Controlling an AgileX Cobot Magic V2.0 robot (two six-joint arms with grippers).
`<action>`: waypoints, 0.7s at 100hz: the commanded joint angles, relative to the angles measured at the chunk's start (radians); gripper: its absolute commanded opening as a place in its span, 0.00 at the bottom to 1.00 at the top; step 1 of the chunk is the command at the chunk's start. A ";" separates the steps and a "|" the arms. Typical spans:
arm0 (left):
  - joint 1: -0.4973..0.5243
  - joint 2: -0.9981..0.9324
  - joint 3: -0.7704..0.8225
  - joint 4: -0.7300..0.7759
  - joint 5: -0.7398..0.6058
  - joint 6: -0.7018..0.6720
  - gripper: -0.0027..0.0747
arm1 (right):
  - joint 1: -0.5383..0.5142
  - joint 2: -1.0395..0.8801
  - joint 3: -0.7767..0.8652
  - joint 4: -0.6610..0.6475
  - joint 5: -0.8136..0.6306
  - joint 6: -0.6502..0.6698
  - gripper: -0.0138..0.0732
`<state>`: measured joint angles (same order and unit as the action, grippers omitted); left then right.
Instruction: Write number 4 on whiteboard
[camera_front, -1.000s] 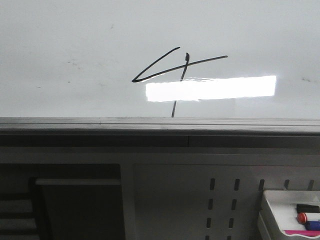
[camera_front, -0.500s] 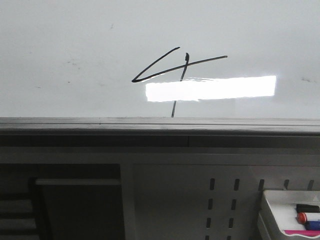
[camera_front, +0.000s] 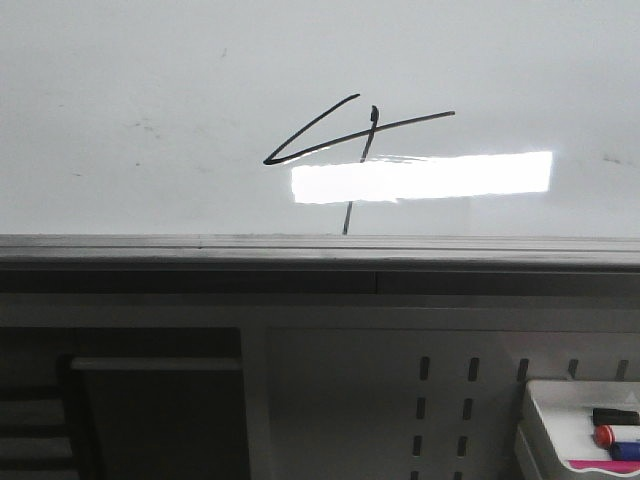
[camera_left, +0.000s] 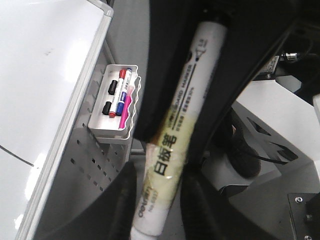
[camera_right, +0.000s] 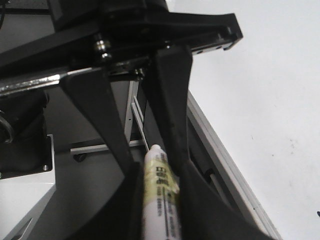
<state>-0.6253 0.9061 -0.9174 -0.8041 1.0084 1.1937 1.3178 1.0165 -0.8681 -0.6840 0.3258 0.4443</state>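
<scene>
Whiteboard (camera_front: 130, 70) bearing slanted black number 4 (camera_front: 350, 140), tray of markers (camera_front: 565, 425) at 5 o'clock, left hand (camera_left: 160, 210) clamped on white marker (camera_left: 175, 140), right hand (camera_right: 160, 200) clamped on same marker (camera_right: 161, 200)

Whiteboard (camera_front: 150, 60) face lies open around the number 4 (camera_front: 350, 135); marker tray (camera_front: 560, 430) seemingly below.

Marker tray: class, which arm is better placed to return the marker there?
Probably left: the left tool, shut on a marker, faces the tray; the right tool, shut on the same marker, shows only the whiteboard.
</scene>
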 joint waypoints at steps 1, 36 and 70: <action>-0.002 -0.003 -0.034 -0.060 -0.028 -0.001 0.25 | 0.002 -0.015 -0.036 -0.015 -0.066 -0.010 0.08; -0.002 -0.003 -0.034 -0.060 -0.030 -0.001 0.07 | 0.002 -0.015 -0.036 -0.015 -0.076 -0.010 0.08; -0.002 -0.003 -0.034 -0.037 -0.030 -0.001 0.01 | 0.002 -0.015 -0.036 -0.015 -0.076 -0.010 0.12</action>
<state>-0.6253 0.9061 -0.9213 -0.7872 1.0321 1.2414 1.3197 1.0165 -0.8681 -0.6675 0.3212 0.4443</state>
